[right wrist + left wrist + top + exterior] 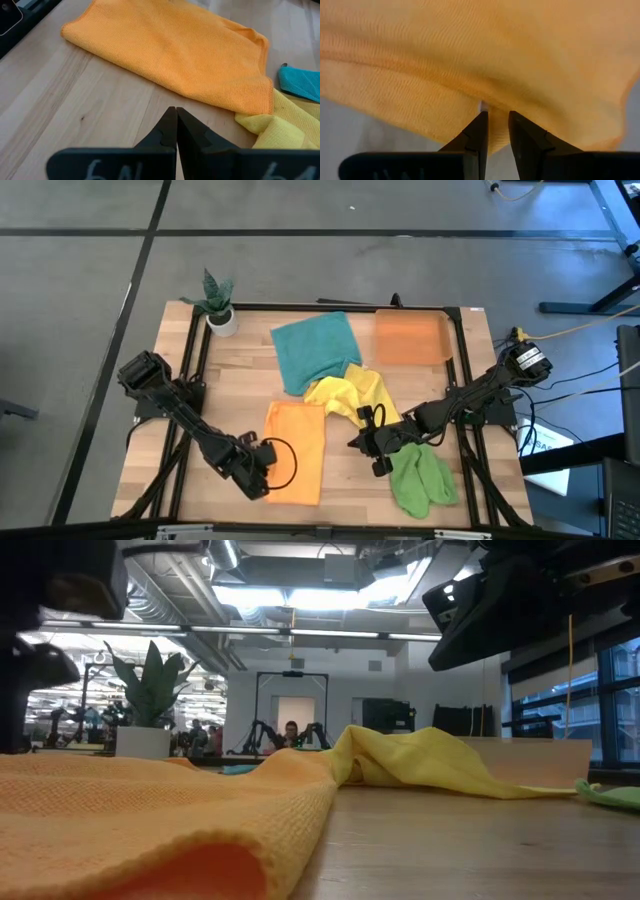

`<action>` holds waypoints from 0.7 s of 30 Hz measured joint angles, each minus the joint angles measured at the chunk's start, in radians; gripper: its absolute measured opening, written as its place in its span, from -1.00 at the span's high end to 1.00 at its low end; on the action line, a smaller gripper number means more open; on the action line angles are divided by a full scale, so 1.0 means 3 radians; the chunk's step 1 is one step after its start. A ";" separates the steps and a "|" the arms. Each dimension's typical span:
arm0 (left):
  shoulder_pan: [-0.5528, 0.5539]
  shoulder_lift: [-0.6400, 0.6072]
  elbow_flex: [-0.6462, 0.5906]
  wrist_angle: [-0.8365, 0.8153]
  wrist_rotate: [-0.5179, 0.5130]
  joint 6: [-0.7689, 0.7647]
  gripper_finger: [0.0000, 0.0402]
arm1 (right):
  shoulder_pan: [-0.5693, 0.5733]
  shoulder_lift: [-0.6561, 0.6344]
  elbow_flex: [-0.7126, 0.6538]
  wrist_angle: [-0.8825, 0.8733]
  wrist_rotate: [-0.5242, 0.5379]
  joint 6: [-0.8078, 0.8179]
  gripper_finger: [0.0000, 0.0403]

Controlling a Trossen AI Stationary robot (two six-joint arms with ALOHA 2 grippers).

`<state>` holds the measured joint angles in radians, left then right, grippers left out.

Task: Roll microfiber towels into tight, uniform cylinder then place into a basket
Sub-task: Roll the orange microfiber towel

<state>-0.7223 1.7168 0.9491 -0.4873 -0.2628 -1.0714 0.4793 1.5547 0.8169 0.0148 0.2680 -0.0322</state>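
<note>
The orange towel (297, 448) lies flat on the wooden table, near the front and left of centre. My left gripper (266, 470) is at the towel's left edge near its near corner, and it is not yet shut on the cloth. My right gripper (360, 443) is shut and hovers over bare wood between the orange towel and the light green towel (422, 480). The yellow towel (355, 395) lies crumpled in the middle, overlapping the teal towel (315, 350). The orange basket (413, 338) stands at the far right. My left gripper reaches for the orange towel's left edge (495, 102) with its two fingers part open, steeply from above and slanting in from the table's left. Cloth shows in the narrow gap between the fingertips (479, 125); one layer or several, I cannot tell. The rest of the towel lies on the table.
A white pot with a green plant (218, 308) stands at the far left corner. A black frame (460, 380) runs around the table top. Bare wood (75, 115) shows between the orange and green towels.
</note>
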 joint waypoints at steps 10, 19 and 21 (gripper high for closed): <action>0.0000 0.0001 -0.0027 0.0008 0.0199 0.0025 0.66 | 0.0000 0.0000 0.0000 0.0000 0.0000 -0.0006 0.98; -0.0004 0.0001 -0.0027 0.0015 0.0451 0.0179 0.95 | 0.0000 0.0001 0.0000 0.0000 0.0001 -0.0008 0.98; -0.0020 0.0001 -0.0027 0.0029 0.0477 0.0274 0.98 | 0.0000 0.0000 0.0000 0.0000 0.0000 -0.0008 0.98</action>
<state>-0.7283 1.7172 0.9409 -0.4787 -0.1198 -0.9891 0.4793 1.5547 0.8169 0.0147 0.2681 -0.0345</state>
